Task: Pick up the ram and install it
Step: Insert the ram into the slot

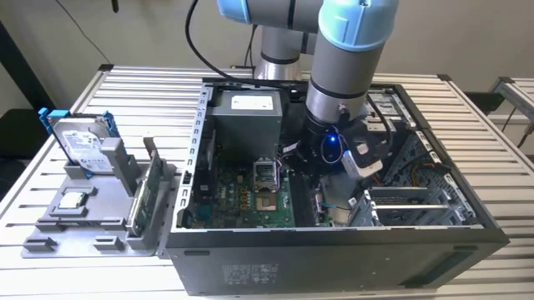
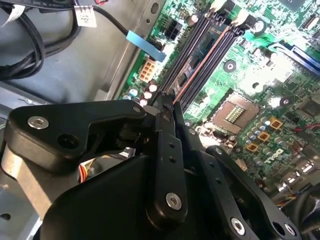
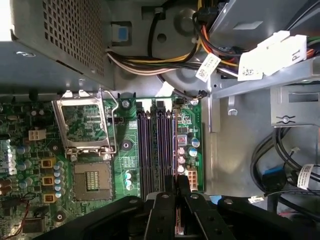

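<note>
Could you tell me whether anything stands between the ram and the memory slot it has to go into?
Nothing visible does. In the second wrist view the ram appears to lie along a memory slot already, with the gripper at its near end. The cables lie off the motherboard.

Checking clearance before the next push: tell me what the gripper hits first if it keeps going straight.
Probably the memory slots on the motherboard: the gripper, shut on the ram, points right at them; the gap is unclear.
</note>
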Robot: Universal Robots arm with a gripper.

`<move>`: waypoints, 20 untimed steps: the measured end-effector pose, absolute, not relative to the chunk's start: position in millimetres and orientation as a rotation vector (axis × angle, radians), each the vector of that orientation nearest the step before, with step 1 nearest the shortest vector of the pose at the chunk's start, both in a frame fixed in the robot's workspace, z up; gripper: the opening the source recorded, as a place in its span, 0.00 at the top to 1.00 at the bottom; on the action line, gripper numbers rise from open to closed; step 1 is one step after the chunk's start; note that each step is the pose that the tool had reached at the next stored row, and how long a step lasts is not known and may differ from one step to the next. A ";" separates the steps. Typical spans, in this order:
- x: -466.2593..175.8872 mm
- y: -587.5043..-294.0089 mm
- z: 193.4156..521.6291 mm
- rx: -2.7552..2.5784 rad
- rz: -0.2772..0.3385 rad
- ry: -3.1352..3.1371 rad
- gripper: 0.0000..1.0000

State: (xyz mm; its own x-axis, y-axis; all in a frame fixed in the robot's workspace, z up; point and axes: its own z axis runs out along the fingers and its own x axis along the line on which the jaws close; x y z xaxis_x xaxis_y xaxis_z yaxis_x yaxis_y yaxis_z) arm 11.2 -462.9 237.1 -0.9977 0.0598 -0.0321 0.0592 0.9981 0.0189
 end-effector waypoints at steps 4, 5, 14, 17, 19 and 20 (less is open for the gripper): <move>11.1 -462.9 235.3 0.092 0.028 3.108 0.86; 11.1 -462.7 235.0 0.091 0.028 3.108 0.86; 11.1 -462.7 227.4 0.062 0.024 3.104 0.86; 11.1 -462.9 225.5 0.062 0.024 3.104 0.86; 11.0 -463.4 225.3 0.061 0.024 3.104 0.86; 11.1 -463.7 225.3 0.061 0.024 3.104 0.86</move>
State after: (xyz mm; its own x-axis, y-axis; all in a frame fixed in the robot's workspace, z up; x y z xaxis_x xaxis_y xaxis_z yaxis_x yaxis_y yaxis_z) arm 11.1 -463.7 225.3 -0.9986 0.0397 -0.0361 0.0391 0.9991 0.0161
